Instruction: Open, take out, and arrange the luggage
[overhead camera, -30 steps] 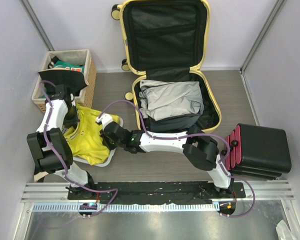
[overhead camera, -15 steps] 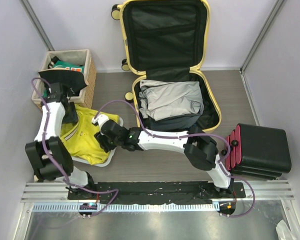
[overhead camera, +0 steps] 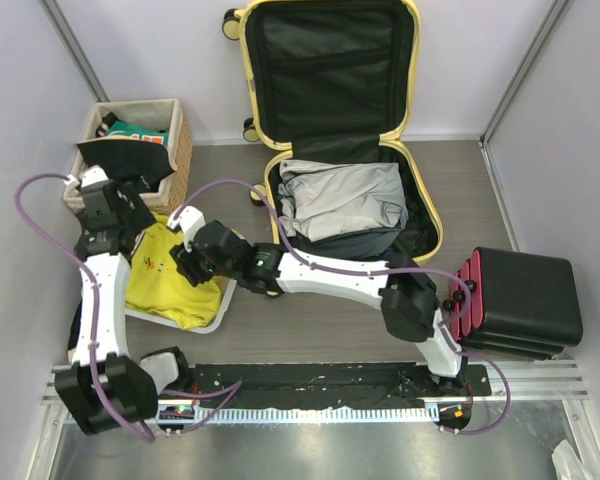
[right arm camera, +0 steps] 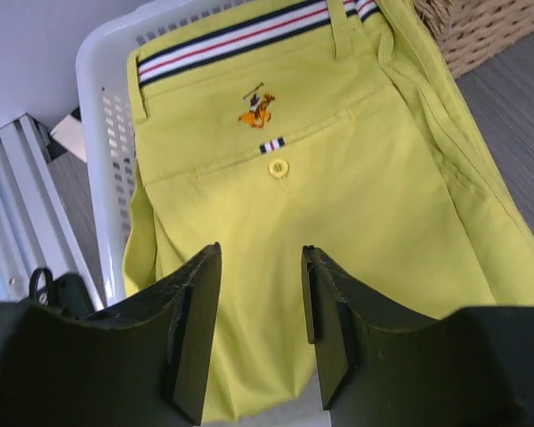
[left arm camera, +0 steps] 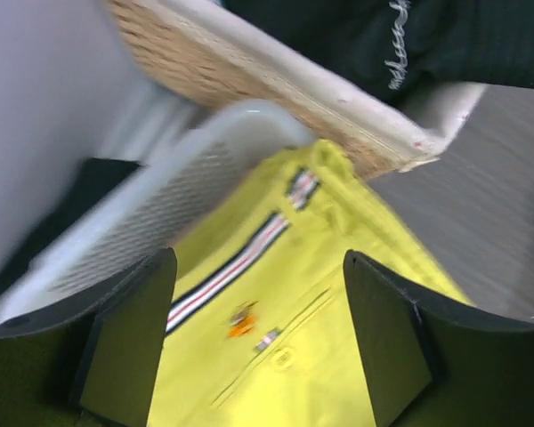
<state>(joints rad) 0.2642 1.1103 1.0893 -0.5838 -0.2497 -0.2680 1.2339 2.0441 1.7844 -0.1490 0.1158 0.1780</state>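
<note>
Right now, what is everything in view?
luggage: one, pale yellow with black lining, open, far side of table
grey garment: one, grey, inside the luggage
wicker basket: one, tan, far left
black garment: one, black, draped over the wicker basket
white basket: one, white, near left
yellow garment: one, yellow, in the white basket
black case: one, black with red edge, near right
left gripper: open, over the yellow garment
right gripper: open, over the yellow garment

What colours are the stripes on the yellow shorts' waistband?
Navy, white and red on the waistband, clearest in the right wrist view.
</note>
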